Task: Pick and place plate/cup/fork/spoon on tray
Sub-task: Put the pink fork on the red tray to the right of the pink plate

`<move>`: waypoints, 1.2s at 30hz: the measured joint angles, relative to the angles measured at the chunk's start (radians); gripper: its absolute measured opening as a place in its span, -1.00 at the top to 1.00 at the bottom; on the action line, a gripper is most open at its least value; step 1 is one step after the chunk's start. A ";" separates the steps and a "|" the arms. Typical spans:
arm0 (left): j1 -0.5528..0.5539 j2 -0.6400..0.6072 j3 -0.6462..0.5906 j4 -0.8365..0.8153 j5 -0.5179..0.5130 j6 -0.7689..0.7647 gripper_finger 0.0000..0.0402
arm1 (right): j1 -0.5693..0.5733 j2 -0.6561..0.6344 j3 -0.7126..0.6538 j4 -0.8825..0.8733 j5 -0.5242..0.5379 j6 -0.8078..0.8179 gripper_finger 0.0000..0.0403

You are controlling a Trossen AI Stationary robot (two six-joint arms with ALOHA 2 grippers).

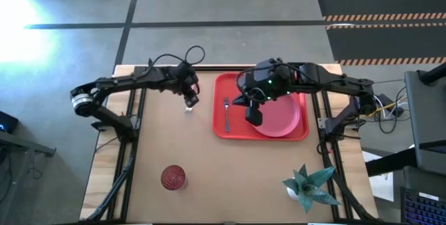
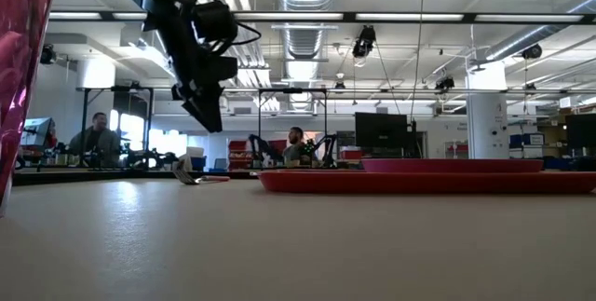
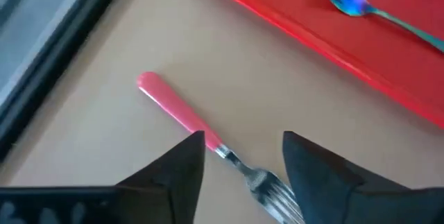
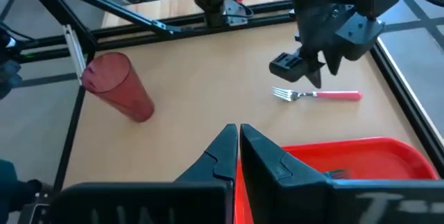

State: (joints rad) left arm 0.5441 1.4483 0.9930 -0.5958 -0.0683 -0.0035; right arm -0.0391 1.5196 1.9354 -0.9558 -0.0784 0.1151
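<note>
The fork (image 3: 182,115), with a pink handle and a metal head, lies flat on the table just left of the red tray (image 1: 221,129). My left gripper (image 3: 243,158) hovers above it, open, one finger on either side of its neck without touching; it also shows in the low view (image 2: 207,115) and the right wrist view (image 4: 303,68). The pink plate (image 1: 286,119) and a second fork (image 1: 226,113) lie on the tray. The dark-red cup (image 1: 173,177) stands upright on the table at the near left. My right gripper (image 4: 238,148) is shut and empty above the tray's middle (image 1: 252,113).
A teal folded-paper plant (image 1: 310,184) stands at the table's near right. The cup looms at the left edge of the low view (image 2: 23,59). Bare tabletop lies between the cup and the tray. People sit in the room behind the table.
</note>
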 joint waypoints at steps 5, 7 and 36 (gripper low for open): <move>0.013 0.042 0.014 0.009 -0.024 -0.081 -0.07 | 0.001 0.002 -0.012 -0.018 0.000 0.001 0.95; 0.023 0.060 0.020 0.008 -0.024 -0.119 -0.10 | 0.003 0.002 -0.017 -0.018 0.000 0.003 0.95; 0.069 0.275 0.048 0.068 0.077 -0.174 -0.11 | 0.015 0.002 -0.022 -0.035 -0.001 0.018 0.95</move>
State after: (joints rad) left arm 0.6132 1.7238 1.0412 -0.5274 0.0085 -0.1773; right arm -0.0239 1.5219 1.9133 -0.9905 -0.0791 0.1329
